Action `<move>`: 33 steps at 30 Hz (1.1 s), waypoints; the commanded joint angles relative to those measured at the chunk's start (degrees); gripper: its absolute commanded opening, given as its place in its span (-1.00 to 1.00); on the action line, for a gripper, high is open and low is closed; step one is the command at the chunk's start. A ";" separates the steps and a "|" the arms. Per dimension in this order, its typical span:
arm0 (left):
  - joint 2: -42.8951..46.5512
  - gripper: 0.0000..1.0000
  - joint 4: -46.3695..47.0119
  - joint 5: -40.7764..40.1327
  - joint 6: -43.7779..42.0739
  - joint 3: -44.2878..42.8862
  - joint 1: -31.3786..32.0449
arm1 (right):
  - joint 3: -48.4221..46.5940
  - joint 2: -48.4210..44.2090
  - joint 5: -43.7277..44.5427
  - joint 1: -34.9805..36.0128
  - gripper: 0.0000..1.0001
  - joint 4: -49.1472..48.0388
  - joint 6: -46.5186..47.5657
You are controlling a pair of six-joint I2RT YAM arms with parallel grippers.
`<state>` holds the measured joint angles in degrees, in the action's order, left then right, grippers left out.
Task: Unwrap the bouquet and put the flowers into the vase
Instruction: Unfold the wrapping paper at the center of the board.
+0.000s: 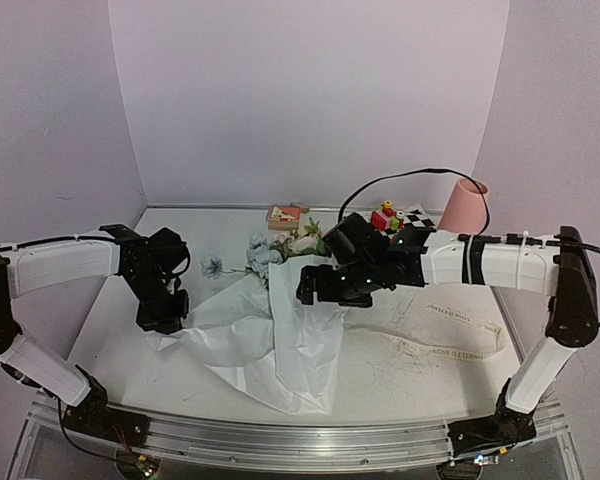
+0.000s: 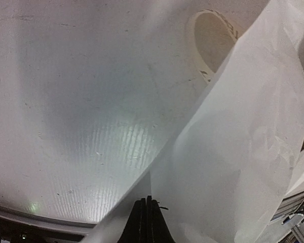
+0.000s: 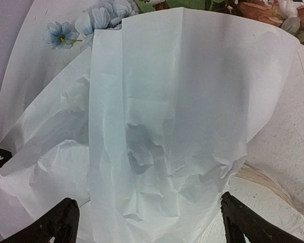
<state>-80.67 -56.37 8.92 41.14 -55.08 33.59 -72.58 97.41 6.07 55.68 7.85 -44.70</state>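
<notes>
Room: pale purple walls and a white tabletop (image 1: 410, 390).
Top view, bouquet: the bouquet (image 1: 280, 300) lies in the middle of the tabletop. Its white paper (image 1: 290, 360) spreads toward the near edge. The flowers (image 1: 298, 243) stick out at the far end.
Top view, vase: the pink vase (image 1: 465, 208) is at the back right, well apart from the flowers, near some toy blocks (image 1: 385, 217).
Top view, claws: the left claw (image 1: 163, 322) is at the paper's left edge. The right claw (image 1: 315, 288) is over the right side of the paper.
Left wrist view: the left claw (image 2: 146, 217) is pinched tight on the edge of the white paper (image 2: 233, 152), which is up off the tabletop.
Right wrist view: the right claw (image 3: 148, 202) is wide and holds nothing. Creased white paper is under it. A blue flower (image 3: 58, 35) and peach roses (image 3: 263, 10) peek out at the top.
</notes>
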 commanded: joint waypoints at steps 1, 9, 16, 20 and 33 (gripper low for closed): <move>-0.92 -1.00 0.08 -7.36 -0.92 0.30 -0.92 | -4.11 1.45 -2.84 0.46 0.96 1.39 2.91; -2.79 -1.00 2.86 -17.99 -4.54 0.88 -1.60 | -5.95 4.08 -4.64 2.58 0.91 1.38 4.27; -2.37 -1.00 5.51 -17.45 -10.19 -5.01 -1.60 | -11.98 8.21 -1.62 4.43 0.75 4.53 2.07; -0.83 -0.87 7.85 -12.52 -15.71 -11.70 -1.59 | -19.61 14.37 1.73 5.53 0.72 8.50 0.15; -12.16 0.01 13.22 6.13 -19.94 -17.64 -7.74 | -35.84 26.28 15.66 6.71 0.63 17.53 -5.68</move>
<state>-89.13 -47.00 7.53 23.69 -69.24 27.83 -102.23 120.15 15.74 61.74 19.17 -48.20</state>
